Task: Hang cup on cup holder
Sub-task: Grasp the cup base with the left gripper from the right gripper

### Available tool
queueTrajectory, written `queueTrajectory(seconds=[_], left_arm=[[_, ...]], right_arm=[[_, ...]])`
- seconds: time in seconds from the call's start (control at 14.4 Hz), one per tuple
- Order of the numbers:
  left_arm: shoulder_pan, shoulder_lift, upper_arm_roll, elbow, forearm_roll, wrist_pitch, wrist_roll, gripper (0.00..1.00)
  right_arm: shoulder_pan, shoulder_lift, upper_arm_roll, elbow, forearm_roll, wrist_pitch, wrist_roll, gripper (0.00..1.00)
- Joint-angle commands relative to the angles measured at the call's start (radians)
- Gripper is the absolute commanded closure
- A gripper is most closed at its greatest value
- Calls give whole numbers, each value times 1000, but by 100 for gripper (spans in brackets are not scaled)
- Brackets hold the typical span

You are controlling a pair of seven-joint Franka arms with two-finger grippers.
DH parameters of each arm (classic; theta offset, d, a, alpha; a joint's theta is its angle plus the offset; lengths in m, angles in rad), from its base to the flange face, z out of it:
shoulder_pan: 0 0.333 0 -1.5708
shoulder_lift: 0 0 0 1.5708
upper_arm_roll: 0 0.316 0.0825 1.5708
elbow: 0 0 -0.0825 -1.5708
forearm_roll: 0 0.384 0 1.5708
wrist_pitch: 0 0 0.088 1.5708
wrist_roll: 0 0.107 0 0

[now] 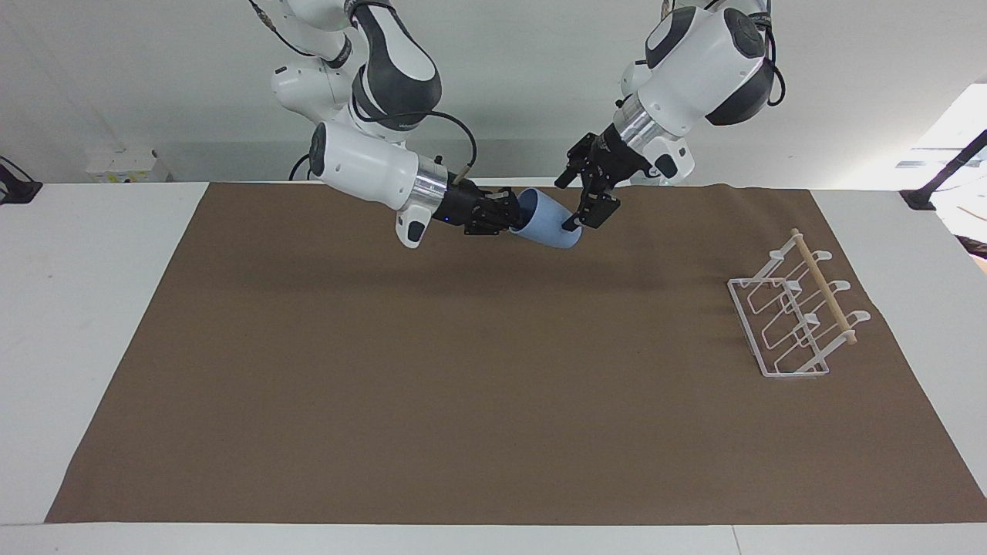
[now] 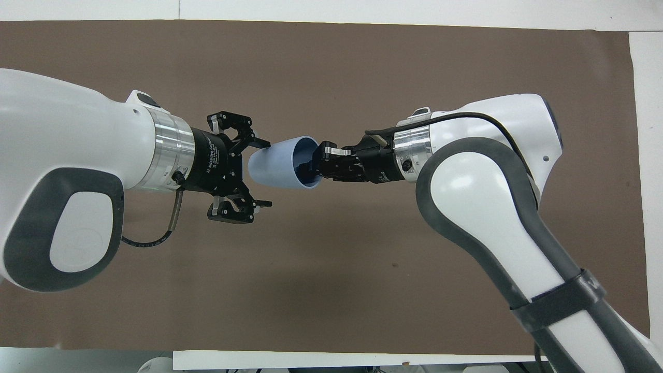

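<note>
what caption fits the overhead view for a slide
Right gripper presents the cup base-first to the open left gripper above the mat.

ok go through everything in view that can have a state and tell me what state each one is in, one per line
cup: held in the air over the mat, lying sideways, base toward the left gripper, rim gripped by the right gripper.
right gripper: shut on the cup's rim, one finger inside the mouth.
left gripper: jaws open, straddling the cup's base end, not closed on it.
cup holder: standing on the mat toward the left arm's end, prongs empty.
</note>
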State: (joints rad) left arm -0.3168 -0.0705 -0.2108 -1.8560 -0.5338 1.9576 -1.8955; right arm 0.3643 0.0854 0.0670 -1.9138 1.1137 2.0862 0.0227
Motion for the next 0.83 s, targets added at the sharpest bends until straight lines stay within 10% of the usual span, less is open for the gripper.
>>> queueTrajectory(seconds=[0.0,0.77], left_arm=[[-4,-31,11,-75,-15,58,21,1],[-22,-3,11,-117,-20,168,18,3]], right_arm=[[2,-27,-3,-25,20,14,9,100],[2,-27,-3,-25,20,14,9,100]])
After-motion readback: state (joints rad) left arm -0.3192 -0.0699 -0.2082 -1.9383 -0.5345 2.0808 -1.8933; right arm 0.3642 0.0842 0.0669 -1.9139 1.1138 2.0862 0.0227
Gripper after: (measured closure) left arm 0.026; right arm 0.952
